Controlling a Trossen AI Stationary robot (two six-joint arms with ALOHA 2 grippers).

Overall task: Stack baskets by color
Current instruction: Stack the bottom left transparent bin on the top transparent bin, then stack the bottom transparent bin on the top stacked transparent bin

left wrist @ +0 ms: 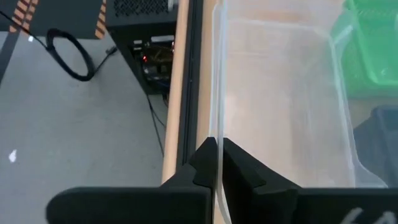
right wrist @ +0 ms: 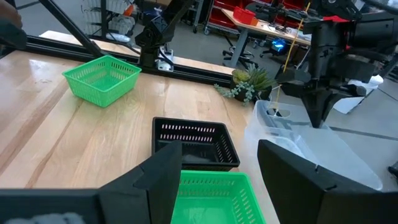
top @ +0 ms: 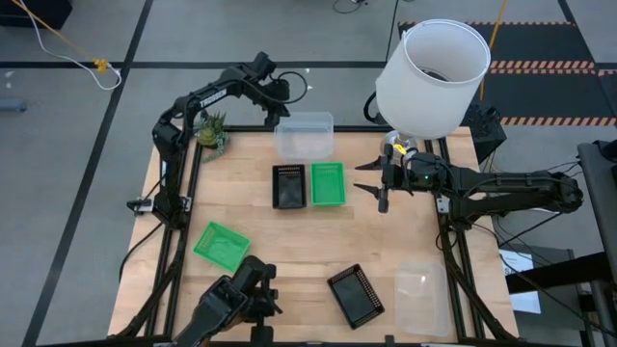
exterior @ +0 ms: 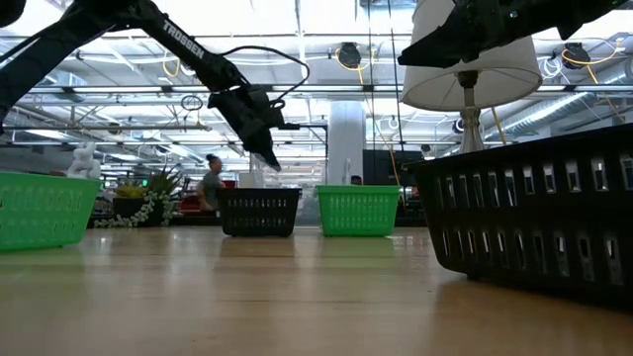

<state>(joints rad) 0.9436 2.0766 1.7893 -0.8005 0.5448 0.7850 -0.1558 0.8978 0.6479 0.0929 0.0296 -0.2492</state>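
A clear basket [top: 305, 133] sits at the table's far edge, with my left gripper [top: 281, 115] shut on its wall at the far left corner. A black basket [top: 289, 185] and a green basket [top: 328, 183] rest side by side mid-table. Another green basket [top: 221, 245] lies near left, another black one [top: 356, 294] near the middle, another clear one [top: 422, 297] near right. My right gripper [top: 372, 183] hangs open just right of the middle green basket [right wrist: 211, 199], holding nothing. My left gripper [left wrist: 219, 163] pinches the clear basket's far long wall [left wrist: 217, 134] near its left end, one finger inside the basket and one outside. The fingers slant down from the far left and point along the wall. The basket appears to rest on the table by its bottom.
A big white lampshade [top: 431, 77] stands over the far right corner, above the right arm. A small green plant [top: 212, 130] sits at the far left corner. Bare wood lies between the middle pair and the near baskets.
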